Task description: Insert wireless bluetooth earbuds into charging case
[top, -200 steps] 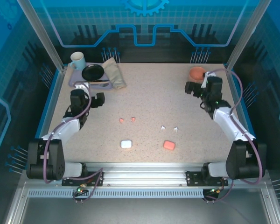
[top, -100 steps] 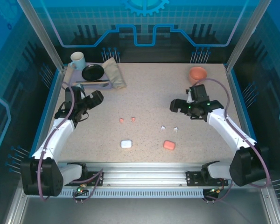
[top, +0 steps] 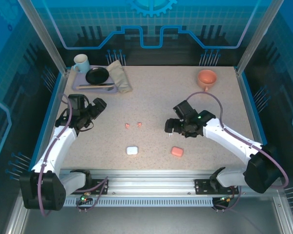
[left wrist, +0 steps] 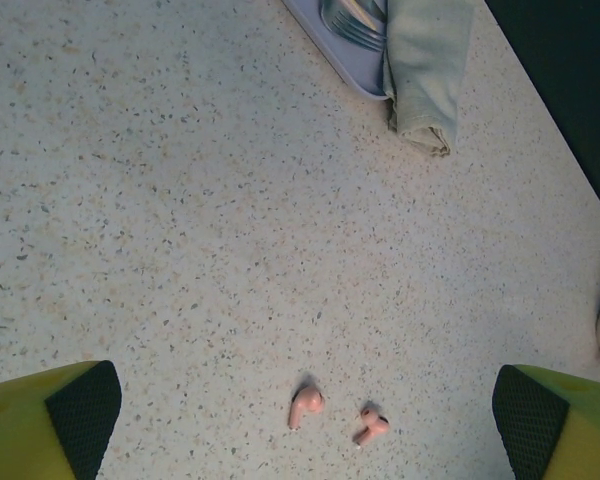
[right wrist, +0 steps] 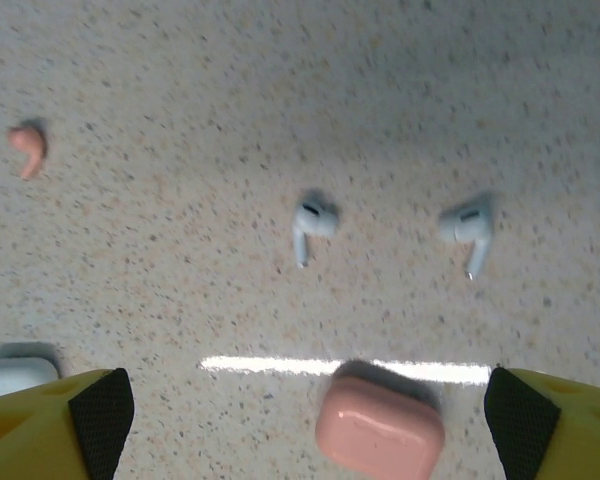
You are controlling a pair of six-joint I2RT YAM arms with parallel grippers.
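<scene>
Two salmon-pink earbuds (top: 128,126) (top: 138,125) lie left of the table's centre. They also show in the left wrist view (left wrist: 306,405) (left wrist: 372,424), between my left fingertips (left wrist: 85,415). My left gripper (top: 95,111) hovers open to their upper left, holding nothing. Two white earbuds (right wrist: 310,222) (right wrist: 468,228) lie apart ahead of my right fingertips (right wrist: 100,410). My right gripper (top: 171,126) is open above them and empty. A closed pink charging case (top: 177,151) (right wrist: 380,425) lies between its fingers, nearer the front. A closed white case (top: 132,150) (right wrist: 15,375) sits further left.
At the back left a lavender tray (top: 77,84) carries a black plate (top: 97,75), with a mug (top: 81,62) and a folded napkin (top: 119,75) (left wrist: 420,70) beside it. An orange bowl (top: 207,77) stands at the back right.
My right arm has swung from beside the orange bowl forward and left to above the white earbuds. My left arm has stretched out and shifted slightly. Both grippers stay open.
</scene>
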